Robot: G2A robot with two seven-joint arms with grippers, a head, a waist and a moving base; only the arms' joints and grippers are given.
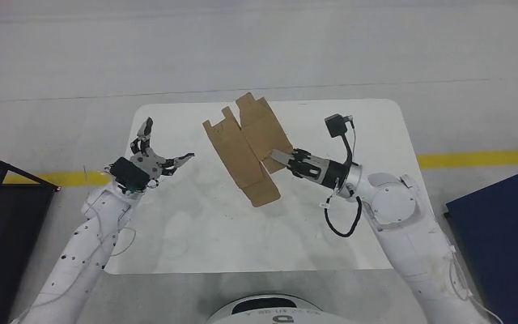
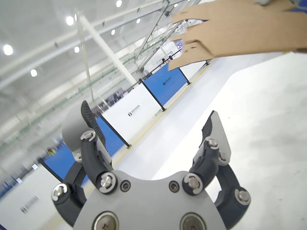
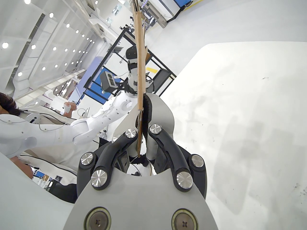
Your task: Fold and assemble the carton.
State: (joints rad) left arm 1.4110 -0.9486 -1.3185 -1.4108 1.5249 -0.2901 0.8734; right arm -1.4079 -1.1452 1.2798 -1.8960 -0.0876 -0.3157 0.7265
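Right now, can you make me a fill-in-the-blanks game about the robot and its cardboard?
1. The right gripper is shut on the flat brown ____.
2. The left gripper holds nothing, and its fingers are ____.
3. The table beneath both arms is coloured ____.

Missing words: carton; open; white.

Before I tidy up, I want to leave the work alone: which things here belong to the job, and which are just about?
Job: carton, clamped in the right gripper; open left gripper; table.
Just about: blue barrier; yellow floor line.
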